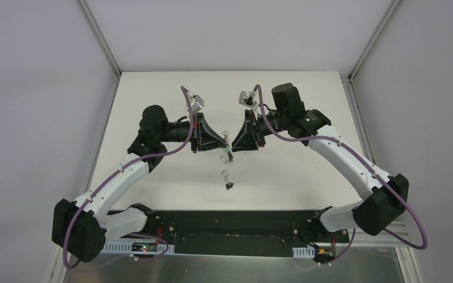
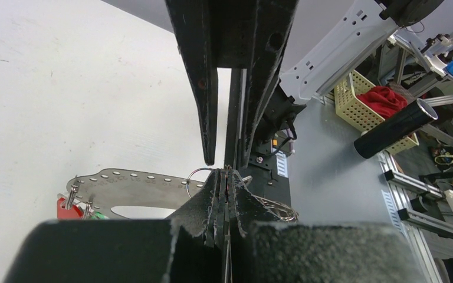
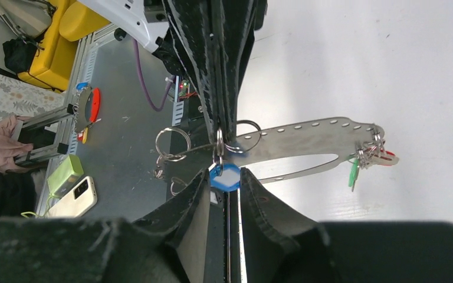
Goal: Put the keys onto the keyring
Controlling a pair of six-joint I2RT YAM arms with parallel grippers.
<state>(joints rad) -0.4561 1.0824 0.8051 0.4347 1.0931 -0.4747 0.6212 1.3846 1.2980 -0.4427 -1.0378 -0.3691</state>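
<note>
1. Left gripper (image 3: 220, 134) jaws are pressed together, pinching the keyring (image 3: 180, 131) where its wire rings meet.
2. Right gripper (image 2: 226, 160) jaws are apart, tips on either side of a blue hexagonal tag (image 3: 229, 178). Cannot tell whether they touch it.
3. Both grippers meet tip to tip above the middle of the white worktop (image 1: 153, 106), with the bunch up in the air between them.
4. Perforated silver strip (image 3: 312, 137) hangs off the rings. Small keys (image 3: 371, 150) are clustered at its far end with a green tag (image 3: 352, 175) and a red tag (image 3: 391, 158).
5. Top view shows the bunch dangling below the jaws, with a dark bit (image 1: 229, 186) lowest; it is too small to identify.
</note>
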